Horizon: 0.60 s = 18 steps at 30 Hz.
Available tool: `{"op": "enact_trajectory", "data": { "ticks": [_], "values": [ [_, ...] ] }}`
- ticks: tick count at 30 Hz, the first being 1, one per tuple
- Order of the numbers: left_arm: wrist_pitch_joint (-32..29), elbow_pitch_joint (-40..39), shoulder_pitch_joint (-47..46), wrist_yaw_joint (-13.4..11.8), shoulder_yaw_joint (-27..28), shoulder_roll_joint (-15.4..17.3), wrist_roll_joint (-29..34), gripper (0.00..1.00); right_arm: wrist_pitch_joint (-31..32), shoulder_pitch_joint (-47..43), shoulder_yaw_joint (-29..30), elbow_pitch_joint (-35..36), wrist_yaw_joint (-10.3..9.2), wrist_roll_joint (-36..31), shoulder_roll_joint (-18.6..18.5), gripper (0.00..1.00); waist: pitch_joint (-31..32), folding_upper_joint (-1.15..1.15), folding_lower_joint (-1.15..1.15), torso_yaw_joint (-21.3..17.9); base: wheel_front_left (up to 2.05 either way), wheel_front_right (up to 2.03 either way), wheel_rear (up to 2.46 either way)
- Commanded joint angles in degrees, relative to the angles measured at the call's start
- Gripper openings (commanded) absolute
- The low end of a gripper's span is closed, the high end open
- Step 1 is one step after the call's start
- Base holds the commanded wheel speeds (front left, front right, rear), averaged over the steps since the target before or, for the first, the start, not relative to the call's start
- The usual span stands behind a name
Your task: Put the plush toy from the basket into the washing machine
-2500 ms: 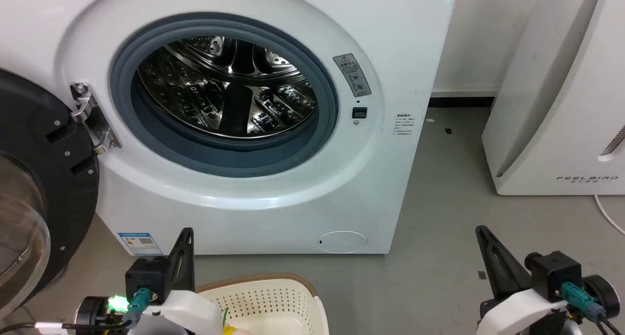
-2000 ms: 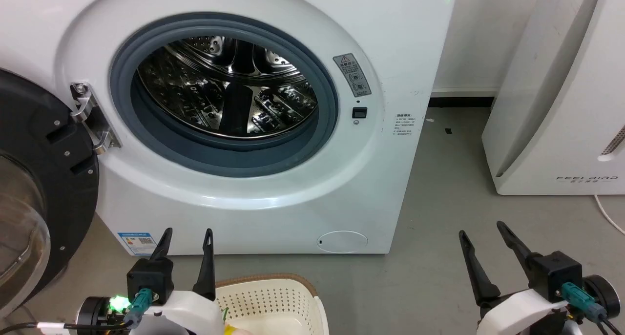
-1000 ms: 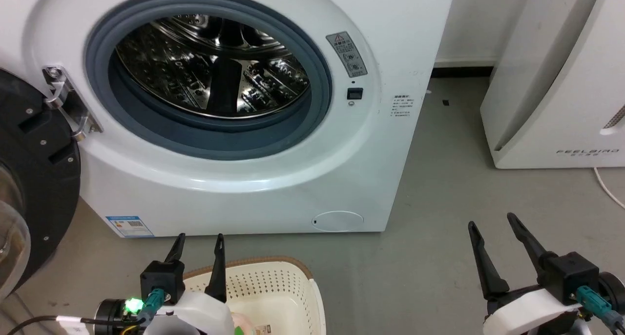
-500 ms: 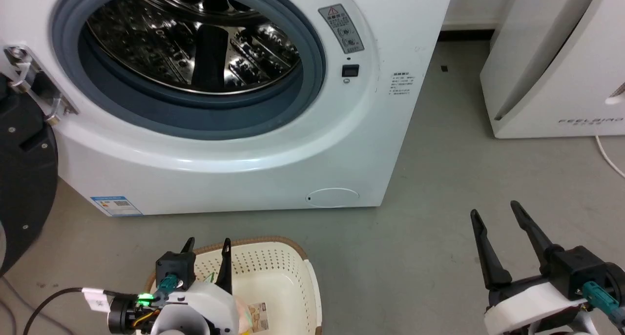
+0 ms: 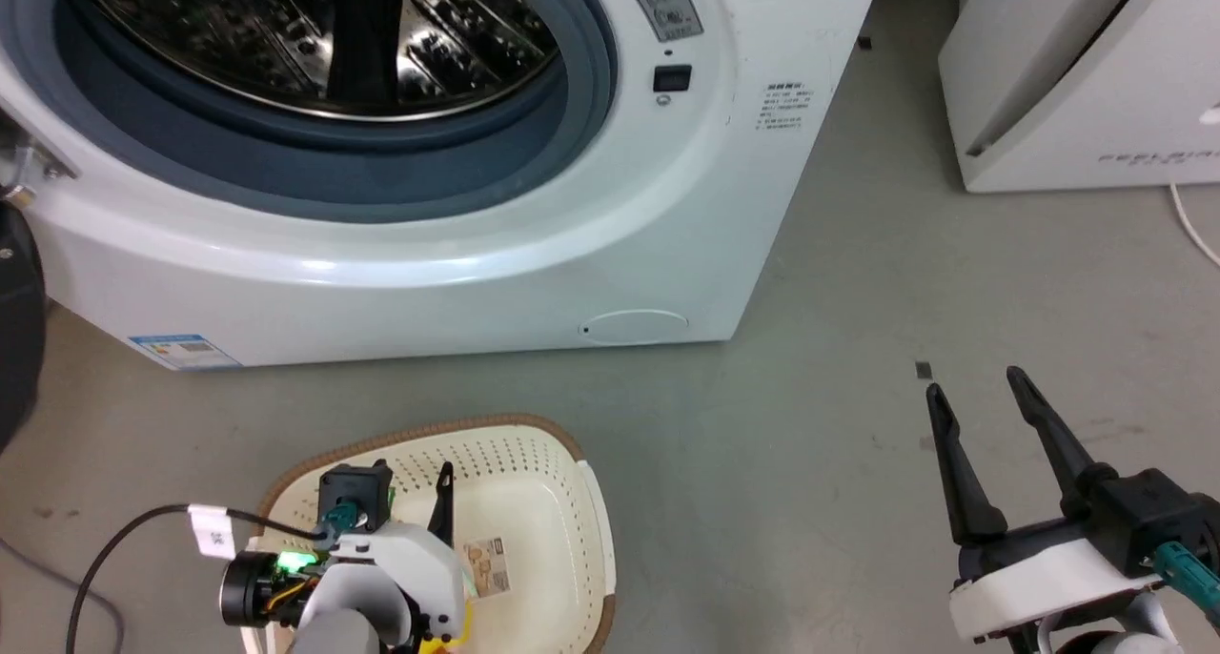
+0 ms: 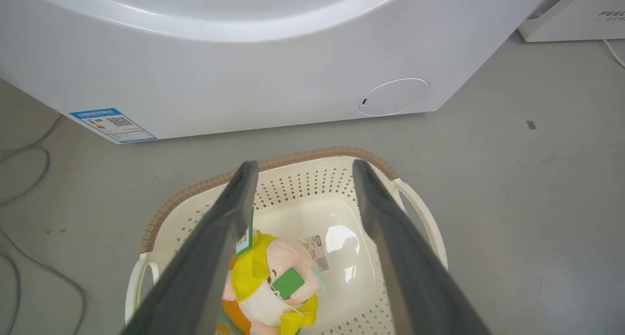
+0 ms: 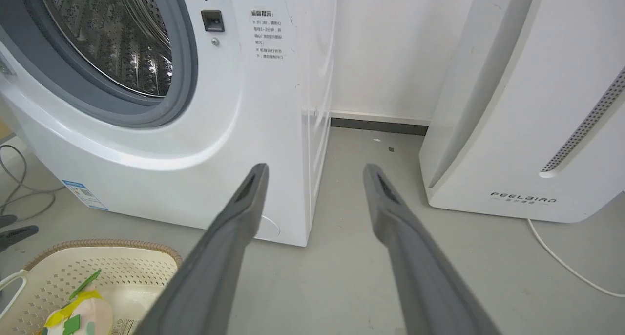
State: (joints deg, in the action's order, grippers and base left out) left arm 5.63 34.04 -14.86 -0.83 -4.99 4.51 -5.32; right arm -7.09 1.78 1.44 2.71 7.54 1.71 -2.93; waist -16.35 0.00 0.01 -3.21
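Before the washing machine [image 5: 429,254], over grey floor [image 5: 810,463], the left gripper [image 6: 302,165] gapes above the basket [image 6: 312,182]; the right gripper [image 5: 974,383] gapes too.

The plush toy [image 6: 266,276] lies in the basket [image 5: 505,449], which stands on the floor [image 5: 839,368] just before the washing machine [image 5: 429,263], with another appliance [image 5: 1077,82] to the machine's right.

Right gripper [image 7: 316,169]: two grey fingers [image 7: 229,227] spread wide, nothing between them, over bare grey floor [image 7: 342,261]. Washing machine [image 7: 244,110] to the left, porthole open, steel drum [image 7: 112,37] showing. White FEELBIRD appliance [image 7: 512,105] to the right, white cable [image 7: 561,262] trailing beside it. Lower left: basket [image 7: 102,243], plush toy [image 7: 80,315] lying inside.
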Motion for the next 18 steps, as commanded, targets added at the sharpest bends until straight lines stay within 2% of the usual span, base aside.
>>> {"op": "enact_trajectory", "data": {
  "ticks": [1,18],
  "values": [
    [-0.02,2.08,-1.99,0.14,-0.45,0.56,-0.49,1.00,-0.55,1.04,0.17,0.55,-0.03,0.55,0.03,1.00,-1.75,0.00,-0.01,-0.41,0.00,0.00,0.00],
    [-4.87,13.43,-9.75,-1.73,-2.55,4.13,-2.20,1.00,-2.57,2.83,0.44,1.76,-0.03,1.76,0.04,1.00,-12.25,0.00,-0.01,-2.26,0.00,0.00,0.00]
  ]
}}
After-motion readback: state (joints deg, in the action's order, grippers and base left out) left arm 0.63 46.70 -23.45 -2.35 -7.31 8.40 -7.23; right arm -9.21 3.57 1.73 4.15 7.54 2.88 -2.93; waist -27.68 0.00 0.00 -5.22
